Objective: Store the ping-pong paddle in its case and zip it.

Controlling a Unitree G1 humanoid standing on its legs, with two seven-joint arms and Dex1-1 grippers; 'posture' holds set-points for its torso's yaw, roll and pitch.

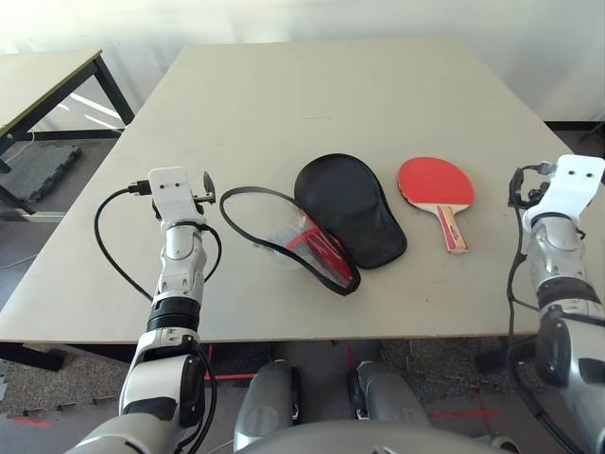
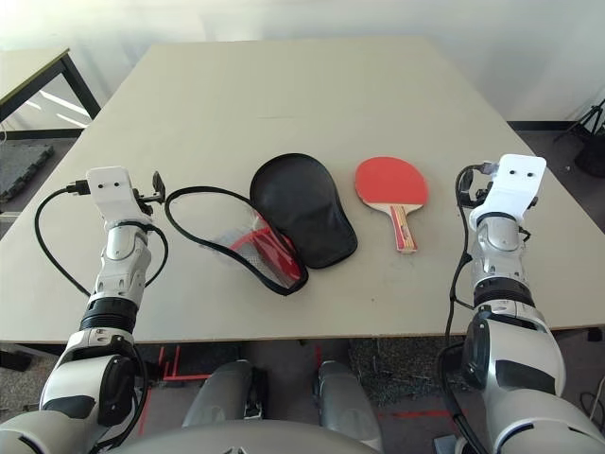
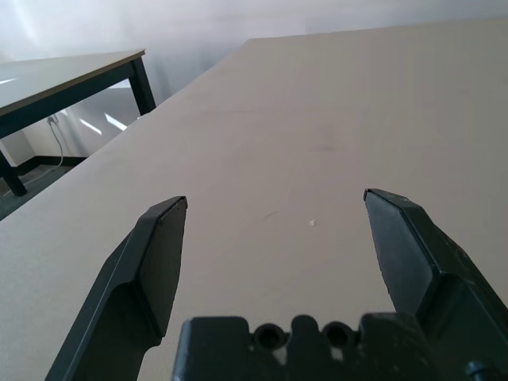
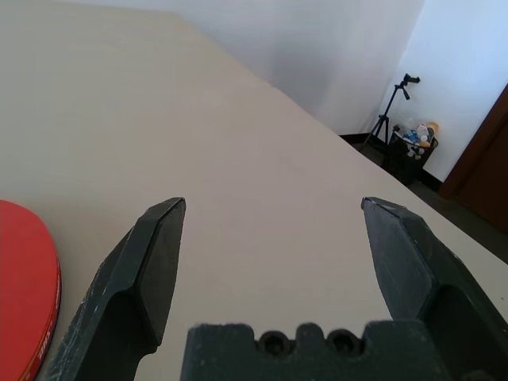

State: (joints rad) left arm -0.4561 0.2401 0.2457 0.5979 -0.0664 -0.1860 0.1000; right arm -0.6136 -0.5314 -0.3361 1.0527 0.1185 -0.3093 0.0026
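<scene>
On the counter [image 1: 284,104], the case [image 1: 331,222] lies at frame centre — the ping-pong paddle [image 1: 437,186] just right of it, apart, handle toward the bottom edge.

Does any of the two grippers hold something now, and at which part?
Nothing is held. The left gripper and the right gripper are both open above bare table. The ping-pong paddle and the case lie untouched.
</scene>
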